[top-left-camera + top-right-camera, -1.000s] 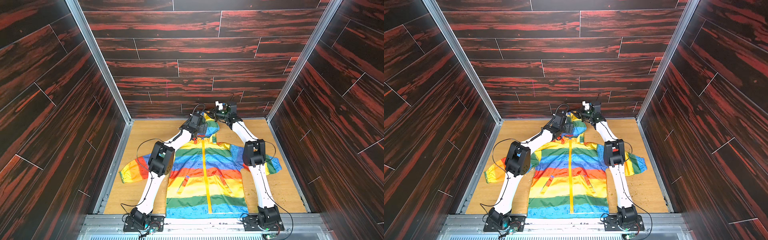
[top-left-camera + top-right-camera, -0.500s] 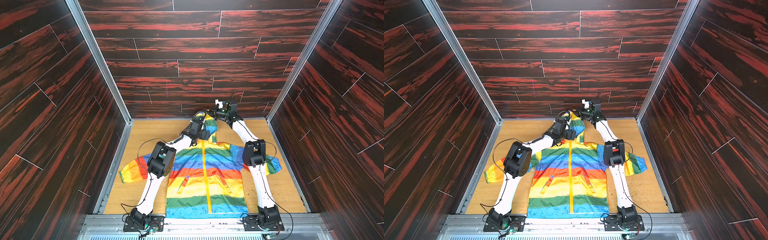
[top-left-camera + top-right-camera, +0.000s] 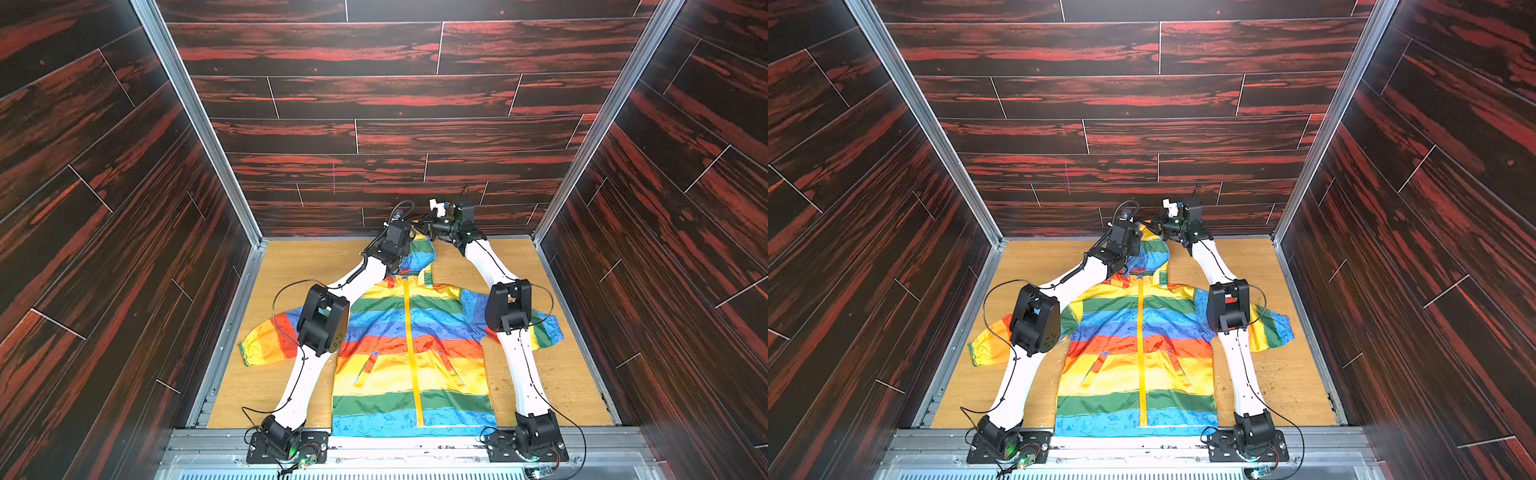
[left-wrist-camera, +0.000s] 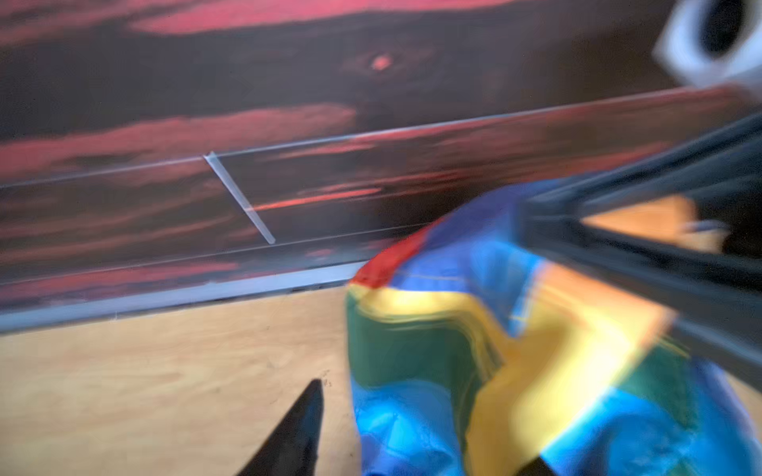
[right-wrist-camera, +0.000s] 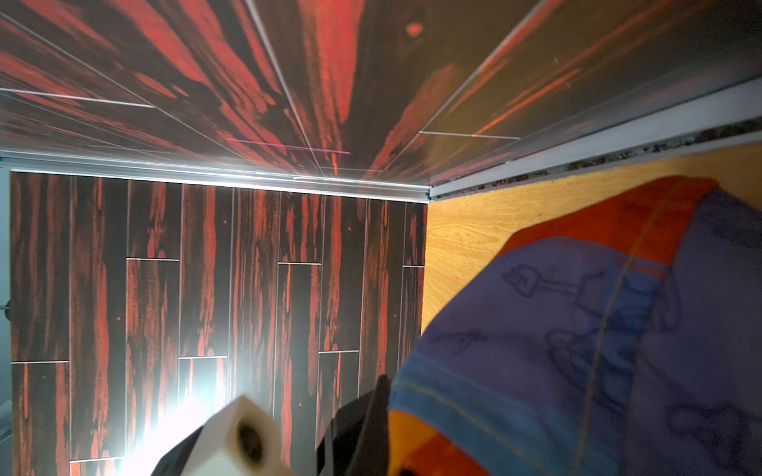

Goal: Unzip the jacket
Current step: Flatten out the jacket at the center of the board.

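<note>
With the jacket zipped flat on the worktop, right pincer clamped on its hood and left pincer straddling fabric (grip unclear through blur), the slick cloth may slip or bunch.

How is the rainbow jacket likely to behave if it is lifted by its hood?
Probably floppy: the hood of the jacket crumples in soft folds. Likely light, as its thin body lies flat on the table. The shiny fabric might slip in a pinch.
</note>
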{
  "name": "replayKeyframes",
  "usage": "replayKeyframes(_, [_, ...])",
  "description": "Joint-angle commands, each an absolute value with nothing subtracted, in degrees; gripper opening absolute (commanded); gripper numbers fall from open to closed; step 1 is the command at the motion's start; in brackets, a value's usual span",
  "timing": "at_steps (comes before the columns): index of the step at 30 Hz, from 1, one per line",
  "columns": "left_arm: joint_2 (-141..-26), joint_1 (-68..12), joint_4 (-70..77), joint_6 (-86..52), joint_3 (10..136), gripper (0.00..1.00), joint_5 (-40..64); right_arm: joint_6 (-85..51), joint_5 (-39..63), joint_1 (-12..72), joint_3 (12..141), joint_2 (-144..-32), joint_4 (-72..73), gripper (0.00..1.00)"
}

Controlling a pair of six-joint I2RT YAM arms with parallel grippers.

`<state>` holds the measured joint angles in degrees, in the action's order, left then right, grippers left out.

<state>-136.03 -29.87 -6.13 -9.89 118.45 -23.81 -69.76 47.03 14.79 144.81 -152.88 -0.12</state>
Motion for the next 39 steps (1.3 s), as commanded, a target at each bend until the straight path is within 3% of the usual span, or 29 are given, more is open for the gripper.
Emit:
replayKeyframes(1, [-135.4, -28.7, -8.7, -13.0, 117.6, 0.38, -28.1, -67.7, 49.0, 14.8, 144.6, -148.3, -0.8, 0.09])
replayKeyframes(6, [-136.6, -26.4, -10.7, -13.5, 119.4, 0.33, -26.6, -67.9, 50.0, 14.7, 144.5, -148.6, -0.2, 0.14])
replayKeyframes(10, [-138.7, -25.1, -12.1, -9.5, 123.5, 0.33, -26.8, -65.3, 50.0, 14.0, 144.7, -148.3, -2.2, 0.34])
replayKeyframes(18, [-144.9, -21.3, -20.3, -4.2, 135.7, 0.35, -23.5, -56.7, 49.1, 11.3, 140.2, -145.5, -10.4, 0.32])
replayKeyframes(24, [-140.6, -21.0, -21.6, -2.0, 130.9, 0.75, -3.1, -43.8, 44.1, 9.7, 136.7, -141.4, -22.2, 0.34])
replayKeyframes(27, [-137.8, -21.6, -20.0, -1.1, 125.7, 0.8, 3.4, -39.5, 39.8, 8.2, 130.7, -137.4, -24.3, 0.35])
replayKeyframes(35, [-133.1, -23.3, -21.2, 2.1, 119.1, 0.82, 3.6, -23.8, 29.3, 7.5, 116.7, -128.2, -31.9, 0.39])
replayKeyframes(39, [-125.5, -21.8, -12.6, 4.1, 106.2, 0.81, 19.8, -22.6, 29.6, 7.6, 102.7, -121.5, -25.7, 0.35])
